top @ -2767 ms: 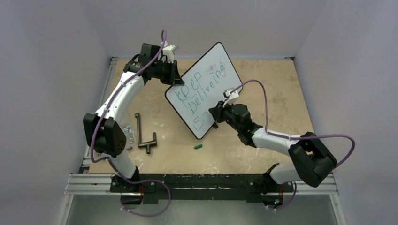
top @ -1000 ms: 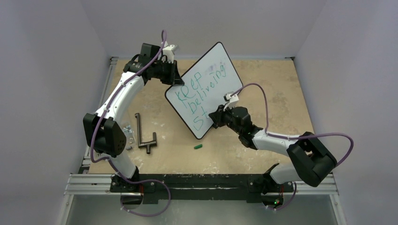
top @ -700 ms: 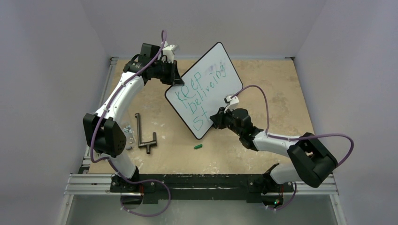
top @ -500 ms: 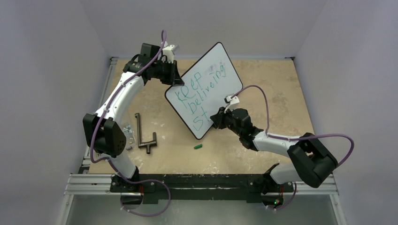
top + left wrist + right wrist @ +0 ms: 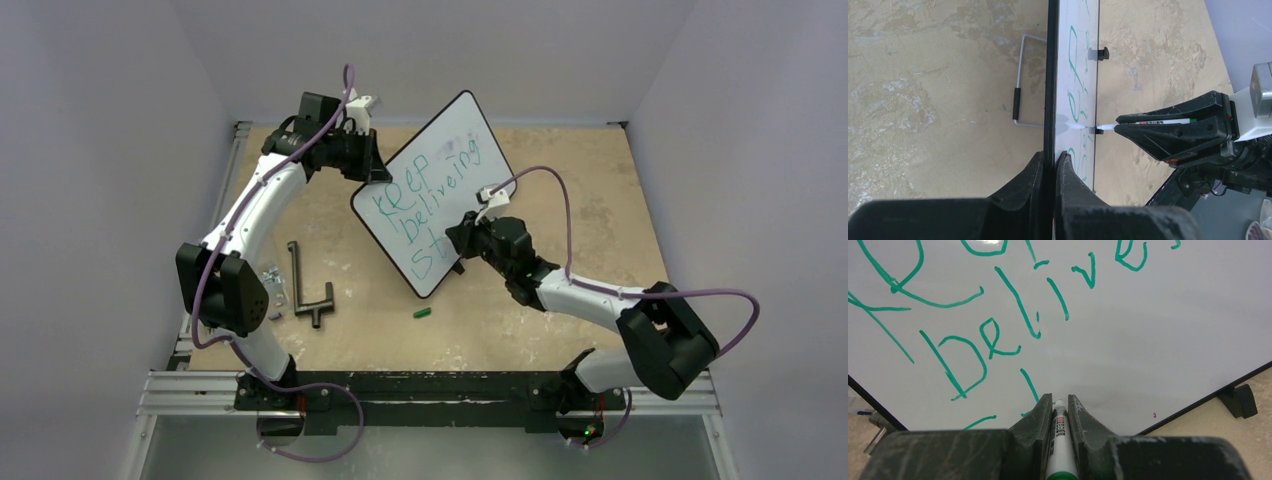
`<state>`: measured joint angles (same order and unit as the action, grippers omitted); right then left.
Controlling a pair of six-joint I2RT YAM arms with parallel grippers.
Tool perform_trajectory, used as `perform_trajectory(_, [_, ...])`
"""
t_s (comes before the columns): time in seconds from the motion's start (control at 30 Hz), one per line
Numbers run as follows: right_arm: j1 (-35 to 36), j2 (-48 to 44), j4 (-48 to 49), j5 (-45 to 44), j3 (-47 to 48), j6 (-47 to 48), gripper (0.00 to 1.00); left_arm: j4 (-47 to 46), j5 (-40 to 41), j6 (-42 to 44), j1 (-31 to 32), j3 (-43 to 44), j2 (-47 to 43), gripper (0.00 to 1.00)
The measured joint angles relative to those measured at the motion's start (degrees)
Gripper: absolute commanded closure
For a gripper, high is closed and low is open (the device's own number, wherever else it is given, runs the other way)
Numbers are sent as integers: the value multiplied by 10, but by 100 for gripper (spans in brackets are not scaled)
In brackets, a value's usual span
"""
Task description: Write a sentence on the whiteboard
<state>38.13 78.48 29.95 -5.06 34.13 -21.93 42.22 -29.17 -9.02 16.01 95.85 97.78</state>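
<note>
The whiteboard [image 5: 447,150] stands tilted at mid-table, its face toward the right arm. Green lettering [image 5: 425,190] reads roughly "Keep", "Deliveing" and "St" in three lines. My left gripper [image 5: 371,170] is shut on the board's black frame at its upper left edge; in the left wrist view the left gripper [image 5: 1050,161] pinches the edge-on frame [image 5: 1050,75]. My right gripper [image 5: 458,237] is shut on a white green-ended marker [image 5: 1060,440]. The marker's tip touches the board [image 5: 1158,320] just right of the third line's last stroke; it also shows in the left wrist view [image 5: 1148,122].
A green marker cap [image 5: 422,313] lies on the table before the board. A black T-shaped tool [image 5: 308,290] and small metal parts [image 5: 272,283] lie at the left. A wire stand [image 5: 1020,80] is behind the board, a black foot [image 5: 1240,400] at its lower corner.
A "t" stroke has appeared after the "S" on the third line. My right gripper has since shifted slightly along the board. The left arm and board have stayed still.
</note>
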Motion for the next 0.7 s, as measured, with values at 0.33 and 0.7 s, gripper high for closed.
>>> perform_trajectory(0.33, [0,-46,-22,-18,2,8,100,1,0,0,0,0,-1,100])
perform_trajectory(0.7, [-15,-15,-17,-24,22,16,100,2,0,0,0,0,-2,100])
